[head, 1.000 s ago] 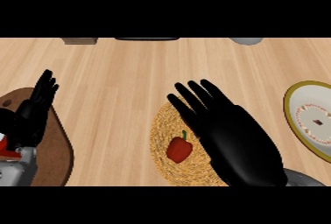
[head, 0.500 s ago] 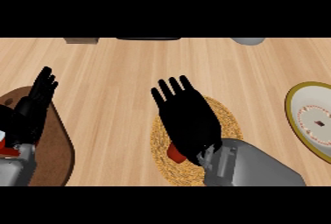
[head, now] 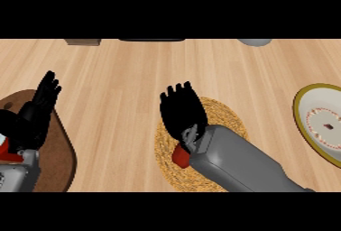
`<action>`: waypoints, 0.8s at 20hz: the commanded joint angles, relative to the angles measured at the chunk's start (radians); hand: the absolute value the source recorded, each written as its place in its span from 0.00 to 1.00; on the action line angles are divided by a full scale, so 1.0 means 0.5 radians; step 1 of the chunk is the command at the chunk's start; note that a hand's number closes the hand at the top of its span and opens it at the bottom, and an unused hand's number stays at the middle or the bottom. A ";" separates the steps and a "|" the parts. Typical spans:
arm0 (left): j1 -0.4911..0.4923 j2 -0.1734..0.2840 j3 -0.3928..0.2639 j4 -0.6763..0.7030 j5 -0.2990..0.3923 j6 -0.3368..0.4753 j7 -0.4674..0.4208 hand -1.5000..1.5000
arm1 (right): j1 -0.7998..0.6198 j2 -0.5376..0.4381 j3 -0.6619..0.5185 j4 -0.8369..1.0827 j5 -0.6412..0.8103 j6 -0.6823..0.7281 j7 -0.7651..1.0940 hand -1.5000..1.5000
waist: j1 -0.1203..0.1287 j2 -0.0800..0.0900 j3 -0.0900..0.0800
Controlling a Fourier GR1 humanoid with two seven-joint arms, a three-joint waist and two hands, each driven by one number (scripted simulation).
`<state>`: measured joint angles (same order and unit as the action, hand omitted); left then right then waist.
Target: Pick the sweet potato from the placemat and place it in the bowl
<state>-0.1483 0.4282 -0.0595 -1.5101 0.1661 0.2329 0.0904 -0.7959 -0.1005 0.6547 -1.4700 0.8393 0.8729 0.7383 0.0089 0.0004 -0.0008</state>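
The sweet potato point(head: 180, 155), a reddish piece, lies on a round woven placemat point(head: 230, 118) near the middle of the wooden counter point(head: 126, 76). Only a small part of it shows, at the left edge of the right forearm, which covers the rest. The right hand point(head: 181, 113) is over the placemat's upper left part, just beyond the sweet potato, palm down with its fingers straight and slightly spread; it holds nothing.

The bowl point(head: 323, 122), white inside with a yellow-green rim, stands at the right edge of the view, well apart from the placemat.

The left hand point(head: 36, 115) shows at the left edge, open with fingers pointing up, resting over a dark brown board point(head: 60, 158). A red object point(head: 9, 152) peeks out beside the left wrist; what it is cannot be told.

Along the far edge of the counter sit a small brown block point(head: 83, 41), a dark flat item point(head: 152, 39) and a grey rounded item point(head: 255, 42), each only partly in view.
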 commanded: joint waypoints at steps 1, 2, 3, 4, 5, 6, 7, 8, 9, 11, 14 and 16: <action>-0.014 -0.009 0.017 -0.016 0.007 -0.034 0.019 0.50 | 0.016 0.087 0.010 0.179 0.020 0.217 0.123 0.00 | -0.007 -0.002 0.000; 0.107 -0.011 0.022 -0.027 -0.020 -0.039 -0.104 0.50 | 0.058 0.121 0.084 0.284 0.081 0.110 0.111 0.00 | 0.010 0.001 0.000; -0.059 -0.016 0.042 0.052 -0.023 -0.023 0.028 0.50 | 0.063 0.143 0.064 0.204 0.080 0.201 0.154 0.00 | -0.016 -0.001 0.001; -0.018 0.012 0.094 0.064 0.032 -0.106 -0.025 0.50 | 0.046 0.054 0.074 0.170 0.115 0.203 0.083 0.00 | -0.013 -0.001 0.001; 0.001 -0.054 -0.010 -0.112 -0.054 0.005 0.104 0.50 | 0.085 0.004 0.113 0.242 0.175 0.078 0.011 0.00 | -0.005 -0.002 0.002; 0.041 -0.054 0.012 -0.118 -0.069 -0.005 0.042 0.50 | 0.068 0.015 0.145 0.161 0.195 0.155 0.005 0.00 | -0.006 -0.003 0.002; 0.020 0.029 0.112 -0.077 -0.004 -0.109 0.043 0.50 | 0.062 0.049 0.155 0.118 0.250 0.099 0.009 0.00 | -0.007 -0.003 0.001; -0.033 -0.045 0.046 -0.051 -0.048 -0.057 0.078 0.50 | -0.042 -0.087 0.167 0.223 0.284 -0.023 -0.216 0.00 | -0.003 0.002 0.002; -0.016 -0.049 0.036 -0.119 -0.082 -0.004 0.137 0.50 | 0.009 -0.162 0.225 0.130 0.317 -0.063 -0.268 0.00 | -0.005 -0.001 0.002; 0.102 -0.009 0.101 -0.138 -0.048 -0.081 0.045 0.50 | 0.100 -0.186 0.278 0.003 0.400 -0.088 -0.231 0.00 | -0.006 -0.004 0.002; -0.054 -0.118 0.072 0.010 -0.127 -0.058 0.060 0.50 | 0.064 -0.054 0.218 0.241 0.500 -0.214 -0.341 0.00 | -0.012 0.001 0.001; 0.047 -0.088 0.140 -0.031 -0.102 -0.126 0.011 0.50 | 0.209 -0.095 0.213 0.148 0.558 -0.210 -0.325 0.00 | -0.013 -0.001 0.001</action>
<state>-0.1311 0.3974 -0.0130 -1.5529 0.1265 0.1917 0.1207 -0.7389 -0.1412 0.7712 -1.3905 1.0674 0.8003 0.6093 0.0051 -0.0002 0.0001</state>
